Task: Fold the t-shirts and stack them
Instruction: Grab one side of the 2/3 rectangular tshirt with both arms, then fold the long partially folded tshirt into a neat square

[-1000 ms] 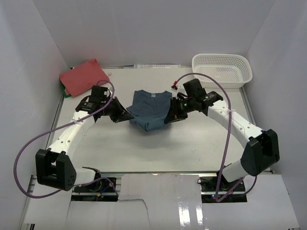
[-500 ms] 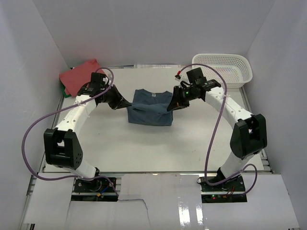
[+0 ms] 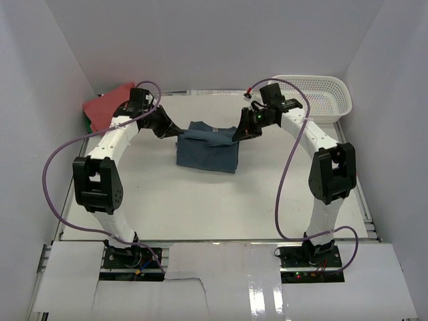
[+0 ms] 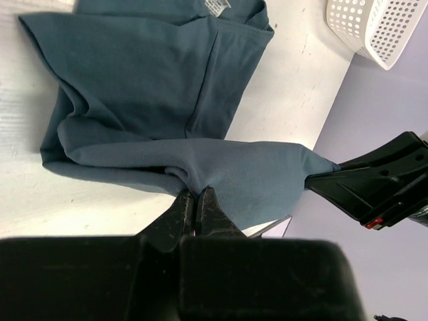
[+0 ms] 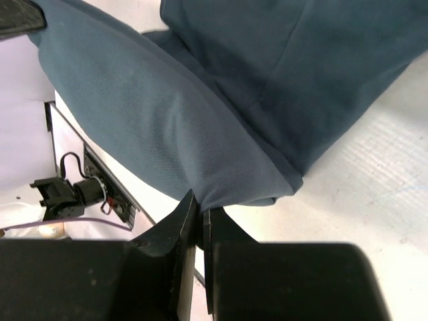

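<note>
Dark teal-blue t-shirt point(image 3: 207, 150) sits partly folded on the table point(image 3: 200, 200), left of the white lattice basket point(image 3: 314, 93) and a bit nearer the arm bases than it. Both arms reach in over the shirt. The left gripper point(image 3: 175, 134) is at the shirt's edge away from the basket, jaws pressed together and pinching a bunched fold of teal cloth; the left wrist view shows the fabric pulled to a point right between the fingertips. The right gripper point(image 3: 235, 136) is at the shirt's edge toward the basket, jaws likewise squeezed shut on a fold of the same shirt, cloth wedged between the tips in the right wrist view. Between the two claws a band of the shirt is lifted and stretched across, hanging above the rest of the shirt, which lies flat and creased on the table. A small white neck label point(image 4: 215, 5) shows at the shirt's end on the basket's side of the left wrist view. The coral-red t-shirt point(image 3: 110, 105) lies folded at the far left corner, across the table from the basket, well apart from it and from the teal one, touched by neither gripper. The basket sits at the far right corner against the wall.
</note>
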`<action>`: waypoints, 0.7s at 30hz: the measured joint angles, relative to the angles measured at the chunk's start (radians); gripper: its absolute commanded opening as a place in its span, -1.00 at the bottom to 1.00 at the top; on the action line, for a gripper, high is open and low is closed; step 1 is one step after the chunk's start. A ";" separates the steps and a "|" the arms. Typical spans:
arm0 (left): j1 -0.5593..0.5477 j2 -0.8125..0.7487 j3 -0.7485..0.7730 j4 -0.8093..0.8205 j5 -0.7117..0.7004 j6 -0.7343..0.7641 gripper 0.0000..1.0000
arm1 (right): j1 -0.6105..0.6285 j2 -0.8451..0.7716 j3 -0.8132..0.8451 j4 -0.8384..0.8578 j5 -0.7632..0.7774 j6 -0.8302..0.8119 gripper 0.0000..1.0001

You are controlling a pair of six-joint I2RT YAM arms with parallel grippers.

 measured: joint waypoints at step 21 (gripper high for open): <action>0.003 0.265 0.234 0.054 0.006 0.025 -1.00 | -0.043 0.261 0.225 0.005 -0.003 -0.013 -0.82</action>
